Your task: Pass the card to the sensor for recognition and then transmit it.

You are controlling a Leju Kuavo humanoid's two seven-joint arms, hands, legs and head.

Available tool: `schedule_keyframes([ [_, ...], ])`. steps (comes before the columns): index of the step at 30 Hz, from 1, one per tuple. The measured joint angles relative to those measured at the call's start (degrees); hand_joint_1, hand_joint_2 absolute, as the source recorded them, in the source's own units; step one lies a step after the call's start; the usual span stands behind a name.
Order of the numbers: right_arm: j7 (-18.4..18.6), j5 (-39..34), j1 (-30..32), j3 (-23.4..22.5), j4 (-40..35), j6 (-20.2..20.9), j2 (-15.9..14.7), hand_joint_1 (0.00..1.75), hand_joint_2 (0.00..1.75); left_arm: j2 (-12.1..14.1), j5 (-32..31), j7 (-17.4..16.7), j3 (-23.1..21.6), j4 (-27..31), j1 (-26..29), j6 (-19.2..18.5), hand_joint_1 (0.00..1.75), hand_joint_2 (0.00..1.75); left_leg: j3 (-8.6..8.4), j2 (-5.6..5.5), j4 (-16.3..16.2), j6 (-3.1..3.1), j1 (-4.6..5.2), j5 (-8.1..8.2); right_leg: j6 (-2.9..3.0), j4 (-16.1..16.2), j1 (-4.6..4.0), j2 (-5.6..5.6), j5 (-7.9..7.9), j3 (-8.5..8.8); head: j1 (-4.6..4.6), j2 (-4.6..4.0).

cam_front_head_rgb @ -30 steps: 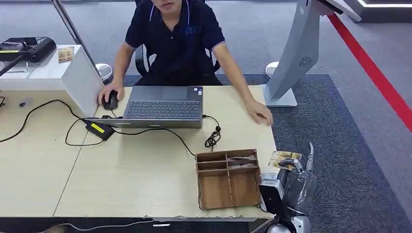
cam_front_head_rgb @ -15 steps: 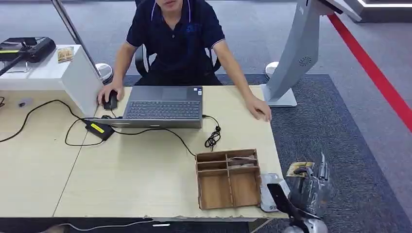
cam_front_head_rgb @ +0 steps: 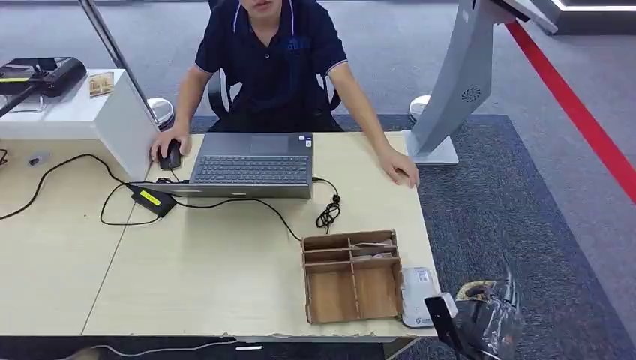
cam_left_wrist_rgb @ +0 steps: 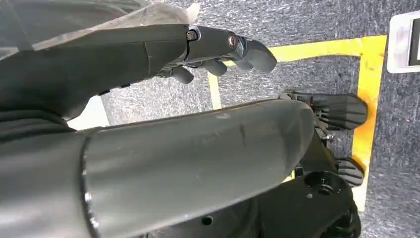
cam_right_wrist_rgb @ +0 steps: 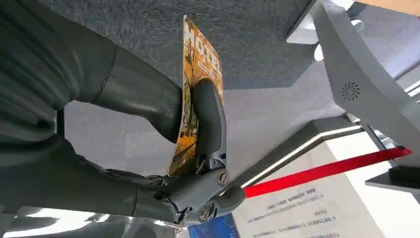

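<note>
Right hand [cam_front_head_rgb: 491, 319], pinching the card [cam_right_wrist_rgb: 198, 94], has dropped back off the table's [cam_front_head_rgb: 225, 285] 4 o'clock corner, uncovering the sensor [cam_front_head_rgb: 417, 296]; scan apparently done, handover next.

Dark grey hand [cam_right_wrist_rgb: 198, 129], visible screws

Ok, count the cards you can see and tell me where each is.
2 for certain: one card pinched in the right hand, off the desk's edge; another card on the white stand far left. The wooden organizer may hold more.
</note>
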State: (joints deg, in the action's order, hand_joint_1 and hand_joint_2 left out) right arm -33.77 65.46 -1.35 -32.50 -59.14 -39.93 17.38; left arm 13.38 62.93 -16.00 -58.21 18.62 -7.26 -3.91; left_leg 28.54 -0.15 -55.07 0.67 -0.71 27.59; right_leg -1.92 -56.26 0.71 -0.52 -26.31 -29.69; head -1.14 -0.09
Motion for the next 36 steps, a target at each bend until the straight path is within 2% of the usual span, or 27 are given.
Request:
schedule_keyframes([
  [14, -0.96, -1.48, -0.26, -1.31, 1.68, -0.02, 0.11, 1.75, 1.75, 0.00, 0.11, 0.00, 0.02, 0.00, 0.00, 0.00, 0.00, 0.00, 0.00, 0.00, 0.00, 0.00, 0.00, 0.00, 0.00, -0.01, 0.00, 0.00, 0.00, 0.01, 0.02, 0.00],
  [24, -3.63, -10.03, -1.90, -0.94, -1.88, -0.04, 0.13, 1.75, 1.75, 0.04, -0.57, 0.02, 0.02, 0.00, -0.01, -0.83, 0.00, 0.00, -0.02, 0.00, 0.00, 0.00, 0.00, 0.00, 0.00, -0.01, 0.00, 0.00, 0.01, 0.06, 0.00, 0.00],
  [30, -2.45, -14.88, -2.50, 3.38, -7.41, -0.04, 0.11, 1.75, 1.75, 0.11, -0.90, 0.09, 0.00, 0.00, -0.03, -0.98, 0.00, 0.00, -0.04, 0.00, 0.00, 0.00, 0.00, 0.00, 0.00, -0.02, 0.00, 0.00, 0.01, 0.05, 0.00, 0.00],
  [32, -2.21, -15.89, -2.48, 5.85, -9.68, -0.02, 0.11, 1.75, 1.75, 0.11, -0.87, 0.09, 0.02, 0.00, -0.03, -0.96, 0.00, 0.00, -0.04, 0.00, 0.00, 0.00, 0.00, 0.00, 0.00, -0.02, 0.00, 0.00, 0.01, 0.04, 0.00, 0.00],
  [36, 0.77, -16.17, -1.78, 12.31, -14.50, -0.02, 0.00, 1.75, 1.75, 0.09, -0.85, 0.11, 0.02, 0.00, -0.02, -0.85, 0.00, 0.00, -0.05, 0.00, 0.00, 0.00, -0.01, 0.00, 0.00, -0.02, -0.01, 0.00, 0.00, 0.04, 0.00, 0.00],
])
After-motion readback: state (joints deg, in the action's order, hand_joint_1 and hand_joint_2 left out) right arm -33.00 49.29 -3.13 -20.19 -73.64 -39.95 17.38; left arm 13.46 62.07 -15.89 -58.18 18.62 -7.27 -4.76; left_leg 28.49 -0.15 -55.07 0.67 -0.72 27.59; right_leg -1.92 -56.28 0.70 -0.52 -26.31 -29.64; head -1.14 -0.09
